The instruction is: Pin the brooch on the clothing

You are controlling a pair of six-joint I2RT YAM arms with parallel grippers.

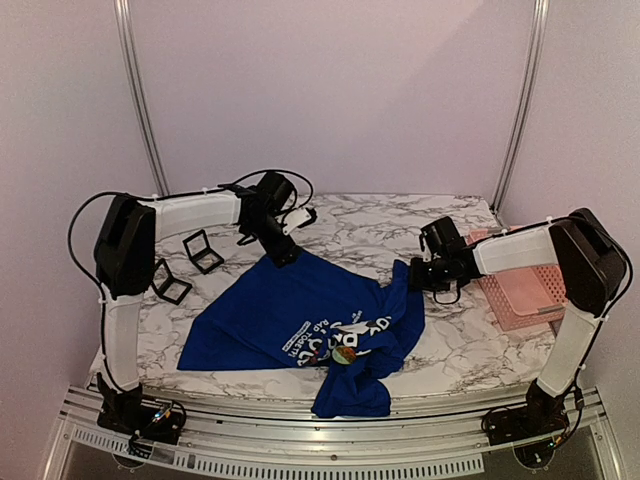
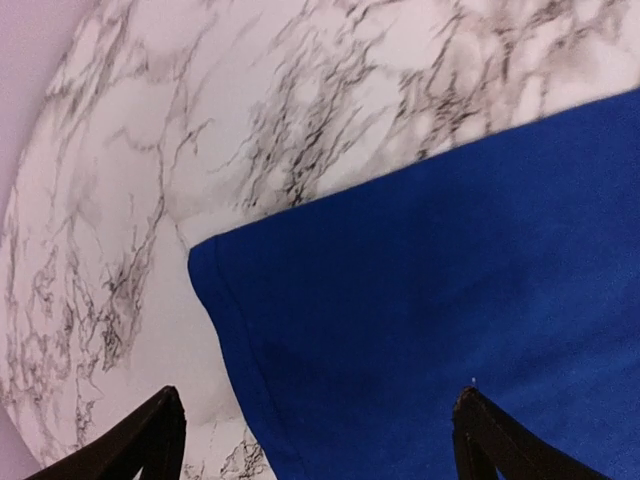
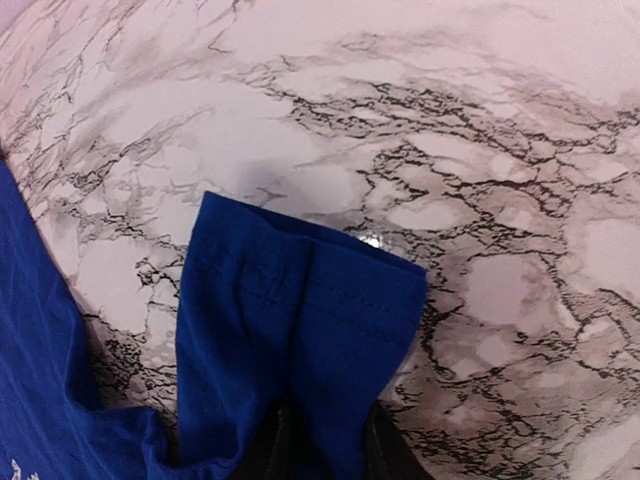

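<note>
The clothing [image 1: 290,310], a royal-blue T-shirt with white lettering, lies crumpled across the marble table [image 1: 380,225]. The brooch [image 1: 345,352], a tiny multicoloured round ornament, sits on the shirt's print near the front. My left gripper [image 1: 287,255] hovers over the shirt's far corner. In the left wrist view its fingers [image 2: 160,440] stand wide apart, open, above that blue corner [image 2: 400,330]. My right gripper [image 1: 413,275] is at the shirt's right sleeve. In the right wrist view the sleeve hem [image 3: 300,310] is pinched between its close-set fingers [image 3: 385,450].
Two small black square boxes [image 1: 203,250] [image 1: 170,282] lie on the table's left side. A pink slotted tray [image 1: 525,290] stands at the right edge under the right arm. A metal rail [image 1: 330,440] runs along the front, where the shirt hangs over.
</note>
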